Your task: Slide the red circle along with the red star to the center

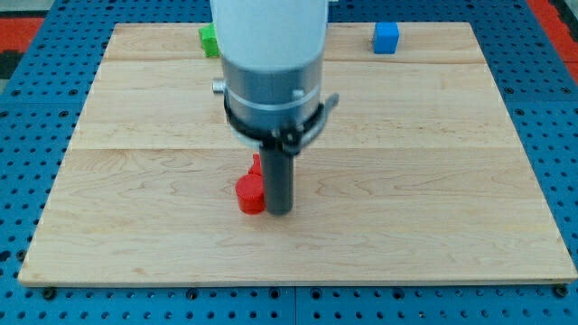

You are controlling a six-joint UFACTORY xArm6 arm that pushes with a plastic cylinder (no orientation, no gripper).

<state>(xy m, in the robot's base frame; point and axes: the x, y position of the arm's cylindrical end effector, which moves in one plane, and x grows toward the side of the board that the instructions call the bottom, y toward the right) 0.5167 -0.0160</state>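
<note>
My tip [280, 213] rests on the counter [433, 199], a pale wooden board of glued planks with fine grain and visible seams running across it. The board sits on a blue perforated base [551, 126] dotted with regular holes. My tool is only a straight dark rod, smooth and matte, hanging from a wide grey-and-white cylindrical housing [271, 81]; it has nothing that opens or closes and it holds nothing.

The red circle [249, 194] lies just at 9 o'clock from my tip, touching or nearly touching the rod's side; I cannot tell which. It is a short, solid-coloured block with a rounded top face and a slightly darker wall. A second red block, the red star [257, 164], shows only as a small sliver at about 11 o'clock from my tip, just above the circle and partly hidden behind the rod, so its points cannot be made out. Both red pieces sit slightly toward 7 o'clock of the board's middle.

At the board's far edge, a green block [209, 40] peeks out at 11 o'clock, its shape mostly covered by my housing. A blue cube [386, 37] with crisp square faces stands at 1 o'clock, well apart from everything else.
</note>
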